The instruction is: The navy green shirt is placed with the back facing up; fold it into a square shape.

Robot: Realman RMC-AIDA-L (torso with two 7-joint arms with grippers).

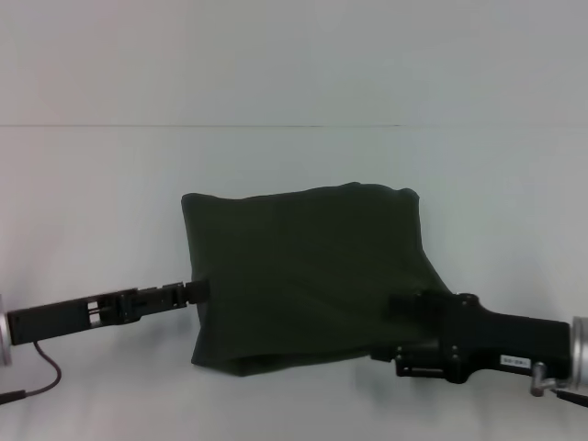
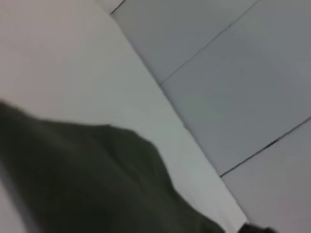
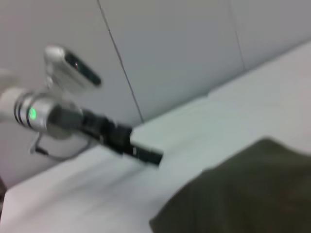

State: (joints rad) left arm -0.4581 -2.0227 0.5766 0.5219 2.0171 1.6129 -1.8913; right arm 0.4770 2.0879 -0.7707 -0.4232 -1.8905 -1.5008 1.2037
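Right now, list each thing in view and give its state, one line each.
navy green shirt: folded into a rough rectangle, lying on the table, edges uneven.
left gripper: at the shirt's left edge, low over the table.
right gripper: at the shirt's lower right corner, over the cloth.
table: white, bearing the shirt.

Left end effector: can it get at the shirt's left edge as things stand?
Probably yes. In the head view the left end effector sits right at the left edge of the navy green shirt, low over the table, with nothing between them. It doesn't grip the fabric yet.
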